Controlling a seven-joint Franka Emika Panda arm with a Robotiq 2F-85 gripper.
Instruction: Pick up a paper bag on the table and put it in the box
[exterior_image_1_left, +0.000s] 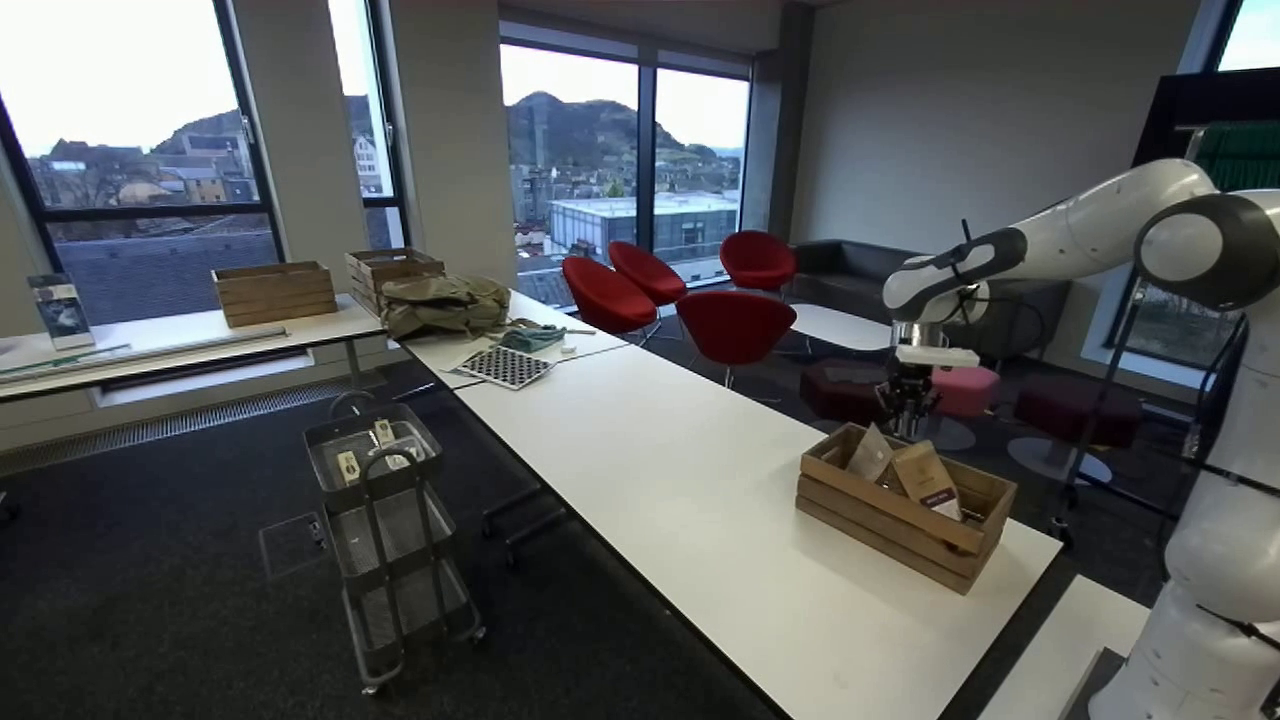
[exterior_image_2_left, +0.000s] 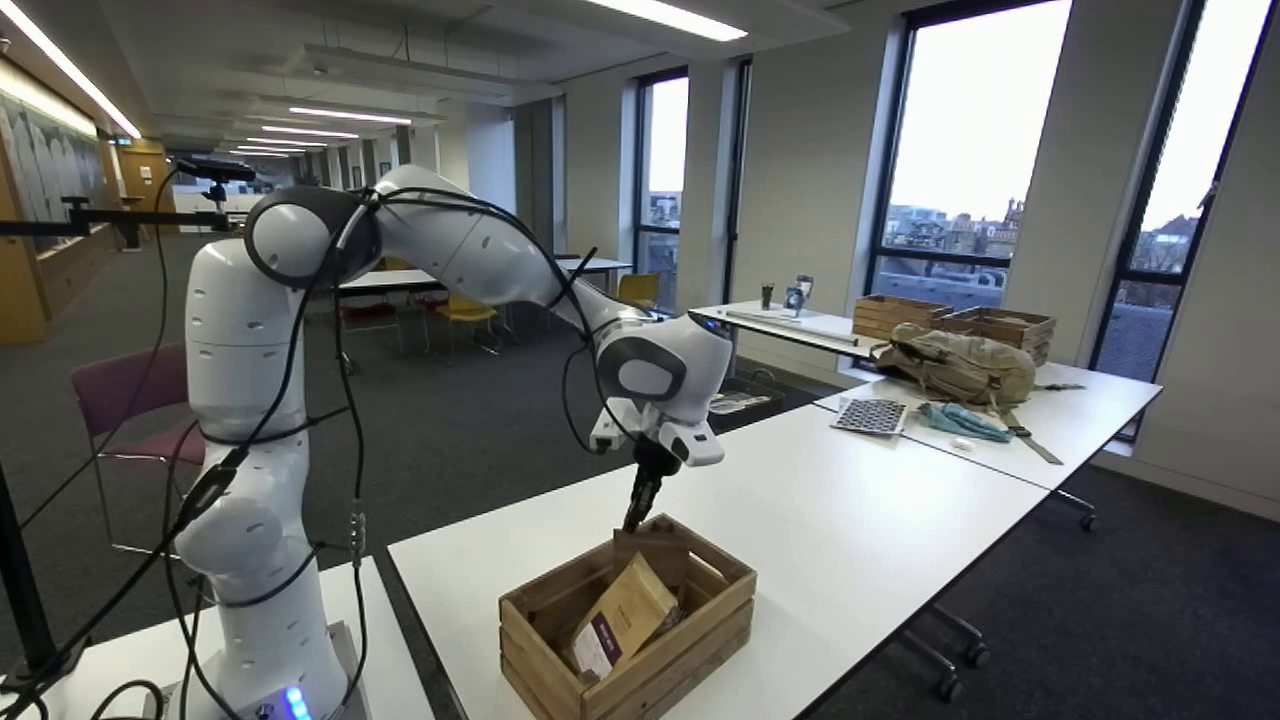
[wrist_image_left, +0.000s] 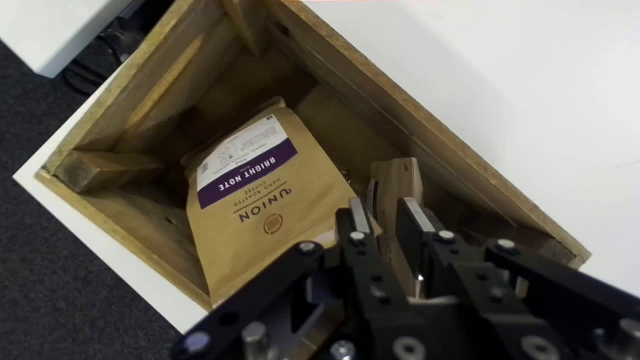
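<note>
A wooden box (exterior_image_1_left: 880, 532) stands on the white table near the arm's base, also seen in an exterior view (exterior_image_2_left: 672, 662) and the wrist view (wrist_image_left: 425, 116). A brown paper bag with a purple and white label (wrist_image_left: 265, 200) leans inside it; it shows in both exterior views (exterior_image_1_left: 925, 475) (exterior_image_2_left: 628, 608). A second brown paper bag (wrist_image_left: 392, 185) stands on edge in the box, also in both exterior views (exterior_image_1_left: 870, 455) (exterior_image_2_left: 657, 552). My gripper (wrist_image_left: 387, 207) is over the box, just above the second bag, its fingers apart (exterior_image_2_left: 632, 522). Whether they touch the bag is unclear.
The long white table (exterior_image_1_left: 640, 430) runs away from the arm. At its far end are a green backpack (exterior_image_1_left: 445, 305), a teal cloth (exterior_image_1_left: 530, 337), a checkered board (exterior_image_1_left: 505, 367) and two more wooden crates (exterior_image_1_left: 275, 295). A wheeled trolley (exterior_image_1_left: 372, 500) stands beside the table.
</note>
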